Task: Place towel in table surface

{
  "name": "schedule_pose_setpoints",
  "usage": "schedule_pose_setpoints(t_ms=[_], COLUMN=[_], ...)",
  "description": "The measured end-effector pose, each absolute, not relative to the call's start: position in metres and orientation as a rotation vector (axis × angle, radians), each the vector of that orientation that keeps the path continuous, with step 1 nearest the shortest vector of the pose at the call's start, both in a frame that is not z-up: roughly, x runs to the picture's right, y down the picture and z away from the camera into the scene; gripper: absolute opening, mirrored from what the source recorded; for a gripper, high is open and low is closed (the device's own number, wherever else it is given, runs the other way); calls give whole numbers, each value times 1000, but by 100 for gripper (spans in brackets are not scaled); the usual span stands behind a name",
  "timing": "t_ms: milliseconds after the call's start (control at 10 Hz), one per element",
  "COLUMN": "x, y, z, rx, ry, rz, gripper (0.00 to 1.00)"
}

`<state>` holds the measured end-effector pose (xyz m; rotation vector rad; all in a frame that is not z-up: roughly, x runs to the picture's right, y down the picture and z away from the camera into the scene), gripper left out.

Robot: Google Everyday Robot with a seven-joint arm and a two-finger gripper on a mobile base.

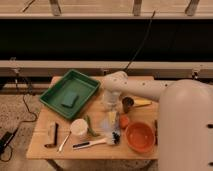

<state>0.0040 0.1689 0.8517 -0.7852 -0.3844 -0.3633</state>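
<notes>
Tool (109,103) hangs open and empty just above towel (110,121), which lies on surface (44,145) between cup (78,127) and bowl (139,137). Judged soft, light, limp: pinch a raised fold mid-cloth; expect it to drape and sag. Tray (59,91) sits beyond, left.

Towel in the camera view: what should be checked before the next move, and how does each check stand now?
1. Towel in view, lying on the table surface: ok.
2. Gripper lined up near the towel, pointing down just behind it: ok.
3. Gripper open and holding nothing: ok.
4. Gripper clear of the towel, no contact: cannot tell.
5. Free room around the towel: not ok. The brush, the small orange object and the dark cup sit close by.
</notes>
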Motion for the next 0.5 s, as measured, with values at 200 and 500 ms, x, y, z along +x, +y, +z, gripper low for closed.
schedule_pose_setpoints(t_ms=[200,500], x=[10,23], y=[176,182], z=[852,850], rx=[-762,-713], ry=[-392,-397], rz=[-365,-369], gripper=[80,80])
